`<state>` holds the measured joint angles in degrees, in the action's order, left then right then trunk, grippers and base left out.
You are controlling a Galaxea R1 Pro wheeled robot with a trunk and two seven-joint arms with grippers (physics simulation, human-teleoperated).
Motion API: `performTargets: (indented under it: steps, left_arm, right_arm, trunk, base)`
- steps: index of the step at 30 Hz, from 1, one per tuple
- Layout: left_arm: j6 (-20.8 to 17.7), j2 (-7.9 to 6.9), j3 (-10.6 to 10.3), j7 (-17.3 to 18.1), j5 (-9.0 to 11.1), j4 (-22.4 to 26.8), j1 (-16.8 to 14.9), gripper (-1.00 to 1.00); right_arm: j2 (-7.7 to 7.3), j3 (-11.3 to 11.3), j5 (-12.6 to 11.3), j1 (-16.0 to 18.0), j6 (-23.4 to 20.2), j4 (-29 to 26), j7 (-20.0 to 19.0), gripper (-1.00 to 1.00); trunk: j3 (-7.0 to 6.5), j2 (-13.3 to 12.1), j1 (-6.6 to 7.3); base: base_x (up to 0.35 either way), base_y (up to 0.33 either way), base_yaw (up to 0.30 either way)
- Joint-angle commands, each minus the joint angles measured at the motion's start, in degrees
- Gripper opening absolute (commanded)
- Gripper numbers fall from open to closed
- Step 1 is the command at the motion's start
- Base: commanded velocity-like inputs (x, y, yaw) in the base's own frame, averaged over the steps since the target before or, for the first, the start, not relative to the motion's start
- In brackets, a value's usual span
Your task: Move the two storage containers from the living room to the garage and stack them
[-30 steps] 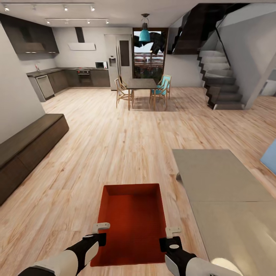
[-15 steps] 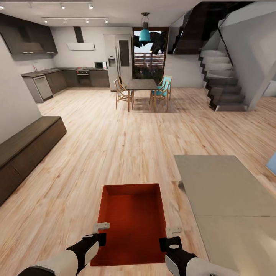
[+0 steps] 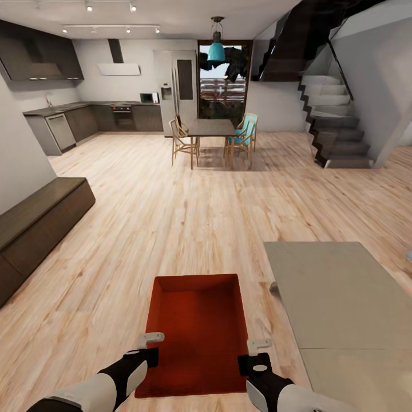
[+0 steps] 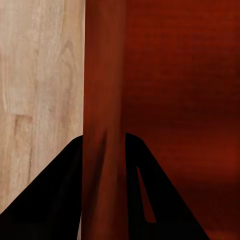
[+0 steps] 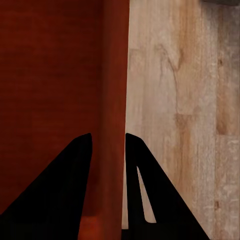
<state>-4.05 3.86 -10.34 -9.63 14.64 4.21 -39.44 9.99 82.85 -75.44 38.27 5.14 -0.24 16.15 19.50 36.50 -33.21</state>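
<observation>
One orange-red storage container [image 3: 197,332] hangs level in front of me above the wood-plank floor [image 3: 171,229] of the living room, carried between both arms. My left gripper [image 3: 150,346] is shut on its left wall [image 4: 102,125], the dark fingers [image 4: 60,195] pinching the thin rim. On the opposite side my right gripper [image 3: 256,352] is shut on the right wall [image 5: 115,100], with one dark finger [image 5: 65,185] on the inner side of that wall.
A grey low table stands at the right. A dark low cabinet [image 3: 40,223] runs along the left wall. Ahead stand a dining table with chairs [image 3: 213,134], a kitchen [image 3: 109,111] at back left and stairs [image 3: 335,129] at back right.
The whole view has slid forward and slightly left: the low table and cabinet have shifted back toward me. The container and both grippers hold the same place in the picture.
</observation>
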Motion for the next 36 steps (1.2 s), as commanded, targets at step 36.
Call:
performTargets:
  steps: [36]
  left_arm:
    - [-0.4, -0.61, 4.1, -0.7, 2.1, 0.0, 0.0, -1.00]
  right_arm:
    - [0.00, -0.5, 0.4, 0.0, 1.5, -0.1, 0.8, -1.00]
  trunk:
    - [0.08, 0.1, -0.05]
  base:
    - [0.323, 0.000, 0.000]
